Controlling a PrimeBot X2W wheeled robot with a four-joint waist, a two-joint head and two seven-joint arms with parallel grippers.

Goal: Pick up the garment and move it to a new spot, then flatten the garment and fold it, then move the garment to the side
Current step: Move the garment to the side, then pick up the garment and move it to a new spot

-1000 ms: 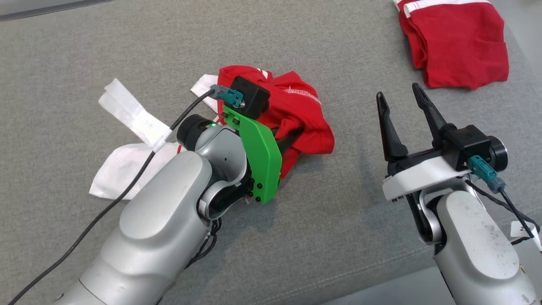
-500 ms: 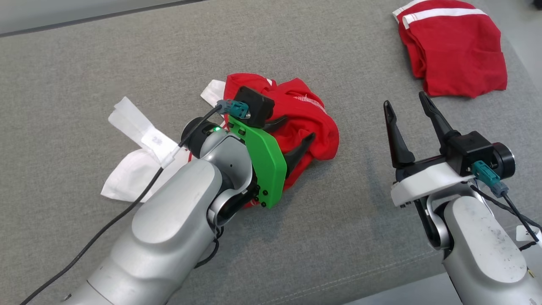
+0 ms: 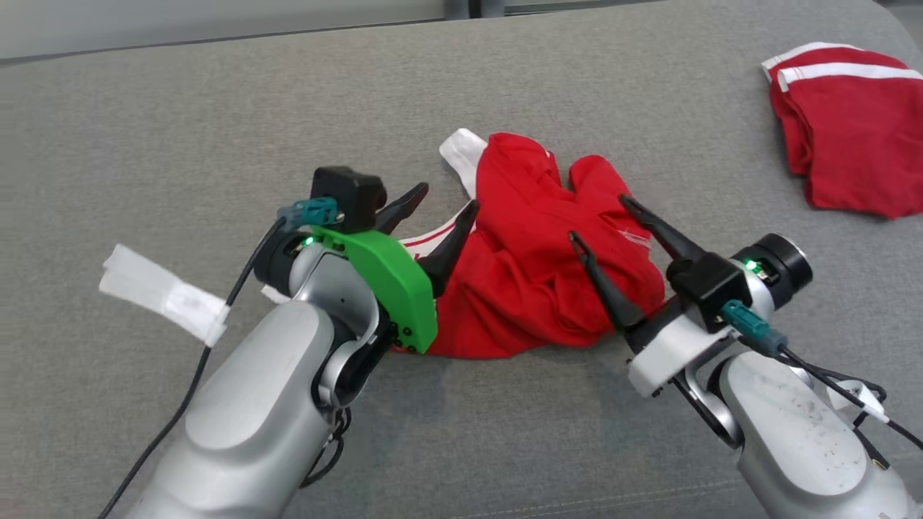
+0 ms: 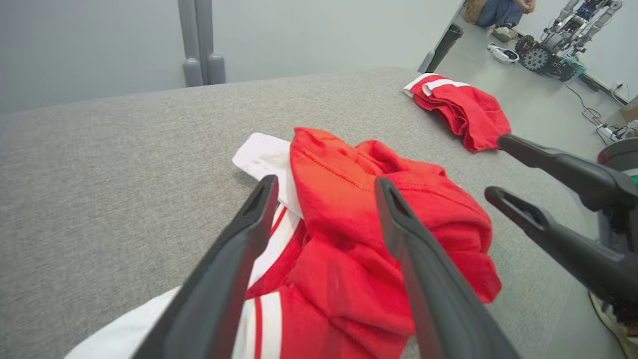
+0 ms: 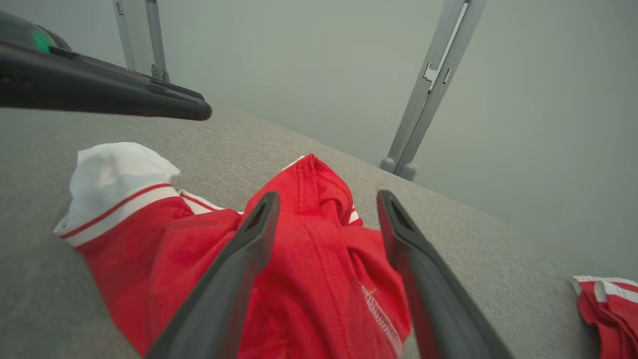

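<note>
The garment (image 3: 533,281) is a crumpled red piece with white trim, heaped on the grey cushioned surface (image 3: 216,122) at the middle. My left gripper (image 3: 447,198) stands open at its left edge, fingers over the white-striped part, holding nothing. My right gripper (image 3: 598,216) is open too, its fingers lying over the heap's right side. In the left wrist view the left gripper (image 4: 326,182) straddles the garment (image 4: 344,209), with the right gripper (image 4: 496,167) at the right. In the right wrist view the right gripper (image 5: 329,197) spans a red fold of the garment (image 5: 309,269).
A second red garment (image 3: 844,130), folded, with white stripes, lies at the far right of the surface. A white tag (image 3: 159,295) hangs on my left arm's cable. The surface's front edge runs close below my arms. A person (image 4: 498,10) and another robot (image 4: 558,35) are on the floor beyond.
My left gripper has opened and let the garment go. My right gripper has come in over the heap's right side. The head camera has shifted, so the whole scene sits further right.
</note>
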